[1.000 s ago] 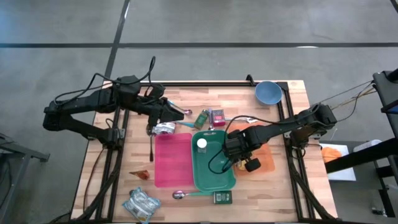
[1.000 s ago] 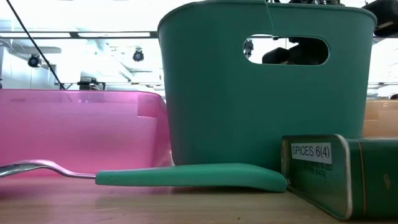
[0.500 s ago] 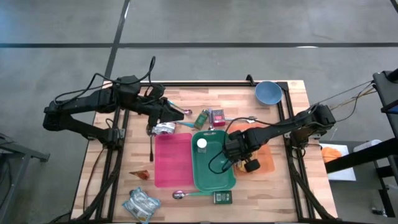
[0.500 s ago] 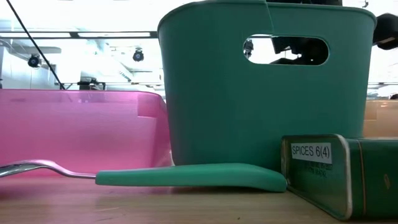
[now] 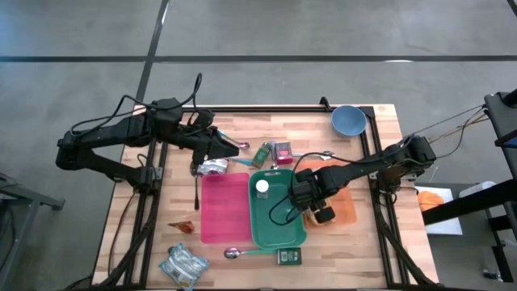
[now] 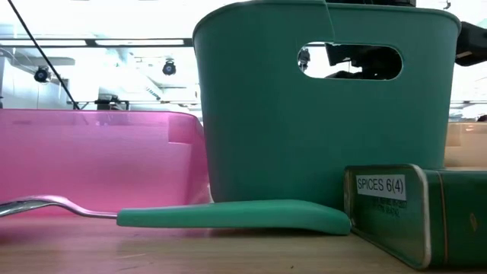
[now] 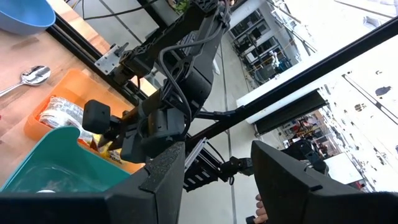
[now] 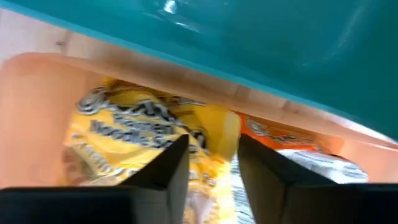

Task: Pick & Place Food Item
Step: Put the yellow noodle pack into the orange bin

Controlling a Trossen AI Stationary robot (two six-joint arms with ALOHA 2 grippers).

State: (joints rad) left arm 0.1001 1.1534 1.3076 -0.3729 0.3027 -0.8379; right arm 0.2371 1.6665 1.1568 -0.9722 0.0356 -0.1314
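From above, your right tool sits low over the near end of the orange tray, just beside the green bin. The yellow noodle packet lies under it there, so the right arm is the nearer one by far. The left tool waits well apart, at the far left of the table.

At table height, the green bin fills the view and hides the packet; you see only dark arm parts through its handle slot.

From the left wrist, the left tool has its fingers parted and empty, and the orange tray shows past the bin.

From the right wrist, the yellow noodle packet lies straight ahead of the right tool, its fingers parted with nothing clamped. The packet's long side seems to run across the gap, so the packet looks just released or about to be taken.
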